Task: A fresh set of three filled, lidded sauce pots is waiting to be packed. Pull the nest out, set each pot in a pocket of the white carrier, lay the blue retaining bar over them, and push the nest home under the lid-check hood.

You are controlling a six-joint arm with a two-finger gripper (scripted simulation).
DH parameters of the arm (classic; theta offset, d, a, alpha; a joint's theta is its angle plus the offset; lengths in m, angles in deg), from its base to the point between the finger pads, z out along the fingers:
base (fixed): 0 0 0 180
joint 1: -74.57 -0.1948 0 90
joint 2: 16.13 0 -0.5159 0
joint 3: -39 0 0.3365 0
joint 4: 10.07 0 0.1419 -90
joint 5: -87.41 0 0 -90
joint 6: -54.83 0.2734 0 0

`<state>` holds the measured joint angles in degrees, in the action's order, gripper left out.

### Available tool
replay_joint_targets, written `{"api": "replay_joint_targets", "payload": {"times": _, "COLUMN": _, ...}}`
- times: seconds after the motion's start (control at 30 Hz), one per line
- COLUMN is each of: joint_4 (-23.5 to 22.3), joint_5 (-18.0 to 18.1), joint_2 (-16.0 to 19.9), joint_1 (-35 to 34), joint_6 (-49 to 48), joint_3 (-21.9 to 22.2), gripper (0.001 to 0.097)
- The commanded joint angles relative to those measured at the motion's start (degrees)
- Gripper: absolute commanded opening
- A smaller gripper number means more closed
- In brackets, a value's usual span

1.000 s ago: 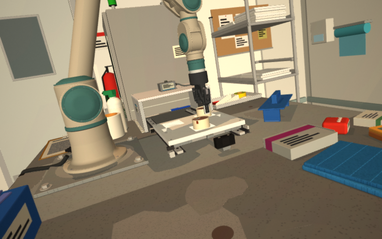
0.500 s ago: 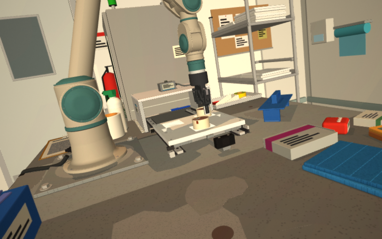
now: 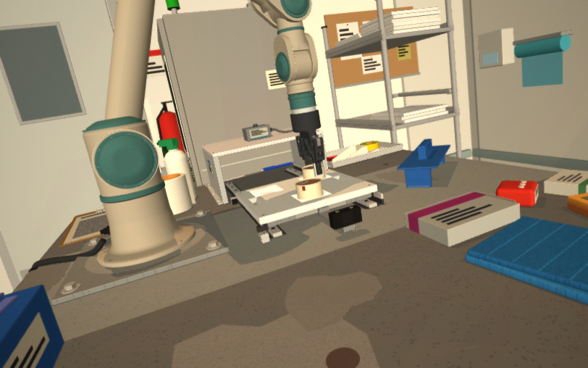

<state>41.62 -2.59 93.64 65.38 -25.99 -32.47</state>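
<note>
A cream sauce pot sits at the far side of the white carrier. My gripper comes straight down on it and is closed around this pot. A second cream pot with a brown lid stands just in front of it in a pocket. The carrier rests on the nest, which is pulled out on its rails in front of the grey hood. A thin blue bar lies behind the carrier by the hood. The third pot is hidden from me.
A metal shelf rack stands behind the nest. A blue stand sits to the right. A labelled box, a red item and a blue mat lie on the right. The arm's base stands on the left.
</note>
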Motion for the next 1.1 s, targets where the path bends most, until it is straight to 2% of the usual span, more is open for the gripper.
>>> {"api": "replay_joint_targets", "payload": {"times": 0.0, "joint_4": 0.0, "joint_5": 0.0, "joint_2": -0.1, "joint_1": 0.0, "joint_6": 0.0, "joint_3": -0.1, "gripper": 0.0235}}
{"api": "replay_joint_targets", "payload": {"times": 0.97, "joint_4": 0.0, "joint_5": 0.0, "joint_2": -0.1, "joint_1": 0.0, "joint_6": 0.0, "joint_3": -0.1, "gripper": 0.0815}}
{"api": "replay_joint_targets", "payload": {"times": 1.07, "joint_4": 0.0, "joint_5": 0.0, "joint_2": 0.0, "joint_1": 0.0, "joint_6": 0.0, "joint_3": -0.1, "gripper": 0.083}}
